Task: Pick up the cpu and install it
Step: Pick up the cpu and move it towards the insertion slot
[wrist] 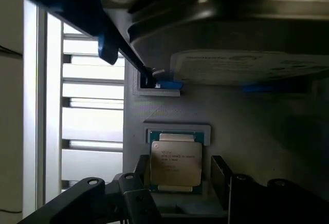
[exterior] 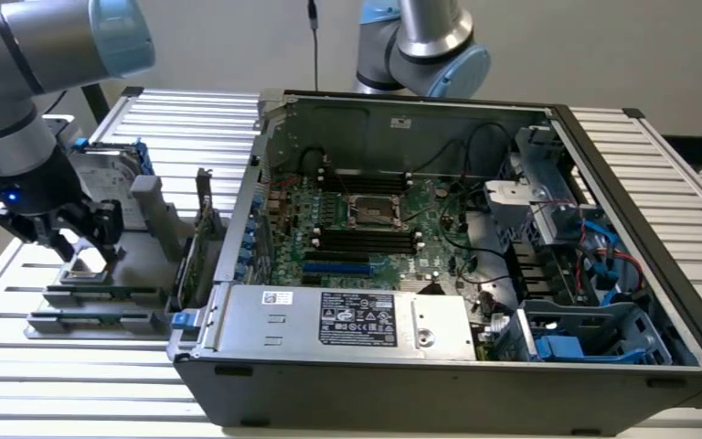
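gripper [exterior: 85,254] spread wide, low over the grey holder [exterior: 143,240] at the exterior view's left. fingers [wrist: 222,175] stand either side of the cpu [wrist: 176,163], not clamped on it. cpu lies flat in its recess on the holder, outside the pc case [exterior: 449,389]. hard drive [exterior: 89,169] with blue frame sits just behind it, memory sticks [exterior: 101,294] just in front. motherboard socket [exterior: 369,212] is well apart from the cpu, inside the case. all on the slatted worktop [exterior: 70,384].
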Available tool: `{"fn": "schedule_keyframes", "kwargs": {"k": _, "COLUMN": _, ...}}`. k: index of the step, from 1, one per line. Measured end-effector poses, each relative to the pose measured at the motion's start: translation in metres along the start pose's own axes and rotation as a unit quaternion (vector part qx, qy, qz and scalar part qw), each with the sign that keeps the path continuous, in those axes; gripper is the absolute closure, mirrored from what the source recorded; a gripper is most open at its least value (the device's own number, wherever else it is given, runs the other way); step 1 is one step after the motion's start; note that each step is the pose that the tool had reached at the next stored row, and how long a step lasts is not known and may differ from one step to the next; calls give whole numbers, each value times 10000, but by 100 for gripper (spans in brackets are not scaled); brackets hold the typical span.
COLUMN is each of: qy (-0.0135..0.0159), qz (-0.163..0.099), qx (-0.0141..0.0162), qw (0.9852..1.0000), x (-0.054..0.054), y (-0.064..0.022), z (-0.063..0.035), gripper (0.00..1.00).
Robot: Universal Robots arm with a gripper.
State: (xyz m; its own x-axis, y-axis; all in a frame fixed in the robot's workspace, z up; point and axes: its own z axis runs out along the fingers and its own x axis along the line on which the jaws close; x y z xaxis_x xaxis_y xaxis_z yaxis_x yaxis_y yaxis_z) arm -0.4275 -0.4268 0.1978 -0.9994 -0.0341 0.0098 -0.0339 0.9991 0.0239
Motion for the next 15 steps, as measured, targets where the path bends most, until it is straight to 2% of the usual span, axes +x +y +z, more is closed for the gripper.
{"fn": "schedule_keyframes", "kwargs": {"k": 3, "qy": 14, "qz": 1, "qx": 0, "qw": 10000, "x": 1, "y": 0, "z": 4, "gripper": 40}}
{"fn": "schedule_keyframes", "kwargs": {"k": 8, "qy": 14, "qz": 0, "qx": -1, "qw": 10000, "x": -1, "y": -2, "z": 24, "gripper": 40}}
{"fn": "schedule_keyframes", "kwargs": {"k": 15, "qy": 35, "qz": 1, "qx": -4, "qw": 10000, "x": 4, "y": -7, "z": 43, "gripper": 40}}
